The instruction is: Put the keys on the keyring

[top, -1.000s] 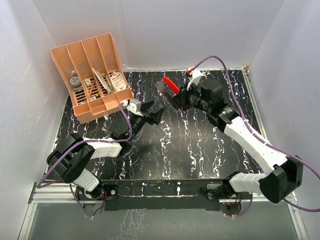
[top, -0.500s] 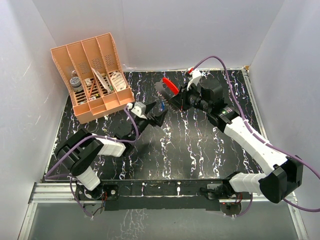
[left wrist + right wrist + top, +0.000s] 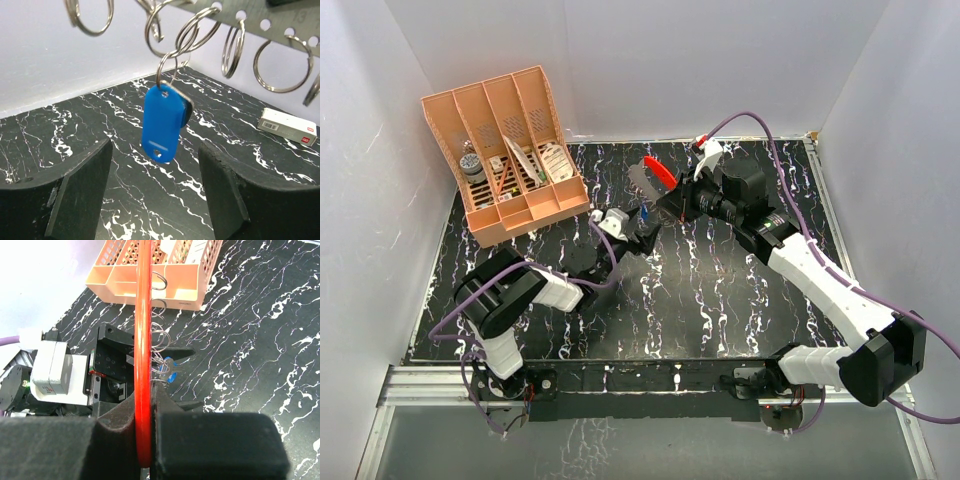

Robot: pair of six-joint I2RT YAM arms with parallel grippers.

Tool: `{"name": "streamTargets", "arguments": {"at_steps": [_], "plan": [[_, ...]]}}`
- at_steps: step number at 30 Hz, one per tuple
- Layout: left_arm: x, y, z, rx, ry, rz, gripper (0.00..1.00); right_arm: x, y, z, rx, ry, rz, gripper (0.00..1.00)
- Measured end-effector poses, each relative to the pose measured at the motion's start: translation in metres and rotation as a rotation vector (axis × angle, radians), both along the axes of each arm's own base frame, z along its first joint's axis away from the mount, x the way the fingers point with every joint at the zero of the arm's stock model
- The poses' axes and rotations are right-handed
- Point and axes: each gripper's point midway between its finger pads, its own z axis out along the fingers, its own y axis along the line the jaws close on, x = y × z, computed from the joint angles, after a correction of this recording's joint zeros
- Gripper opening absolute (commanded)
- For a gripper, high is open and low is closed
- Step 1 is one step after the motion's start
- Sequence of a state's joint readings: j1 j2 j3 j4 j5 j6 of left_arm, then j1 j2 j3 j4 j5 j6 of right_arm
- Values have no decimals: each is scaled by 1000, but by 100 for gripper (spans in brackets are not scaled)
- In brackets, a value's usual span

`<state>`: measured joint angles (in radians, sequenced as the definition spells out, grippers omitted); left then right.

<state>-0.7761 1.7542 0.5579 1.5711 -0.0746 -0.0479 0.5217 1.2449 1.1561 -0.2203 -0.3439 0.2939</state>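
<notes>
- Count: one keyring [image 3: 143,315], one blue-headed key [image 3: 161,122], at least six steel wire rings [image 3: 90,33], two pincers.
- The key hangs by a small ring from the keyring's pale perforated side, in the air over the tabletop [image 3: 720,300], towards the middle of its far edge.
- Right pincer [image 3: 145,430] is clamped on the keyring's red curve.
- Left pincer [image 3: 155,165] is spread, with one finger either side of the key and clear of it.
- Since the earlier frame the left pincer has advanced under the key. The right arm is unmoved.
- The tabletop is black with white veining. The key head is a smooth plastic oblong.

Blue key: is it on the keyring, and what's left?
Not done yet, though the blue key hangs from a split ring on the keyring. In hand: the right gripper clamps the red side; the left gripper stands open around the key, not touching. Left: closing the left gripper on the key.
</notes>
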Motion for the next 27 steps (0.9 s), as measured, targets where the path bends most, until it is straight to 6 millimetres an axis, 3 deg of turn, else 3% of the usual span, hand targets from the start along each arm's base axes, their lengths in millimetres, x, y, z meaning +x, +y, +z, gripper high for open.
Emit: {"name": "streamTargets", "arguments": {"at_steps": [8, 15, 27], "plan": [[3, -9, 15, -1, -51, 16, 67, 0, 1, 2, 5, -5, 3, 0], [7, -5, 17, 9, -66, 56, 65, -1, 2, 2, 7, -4, 10, 0], [9, 4, 35, -2, -103, 100, 53, -2, 2, 2, 8, -3, 18, 0]]}}
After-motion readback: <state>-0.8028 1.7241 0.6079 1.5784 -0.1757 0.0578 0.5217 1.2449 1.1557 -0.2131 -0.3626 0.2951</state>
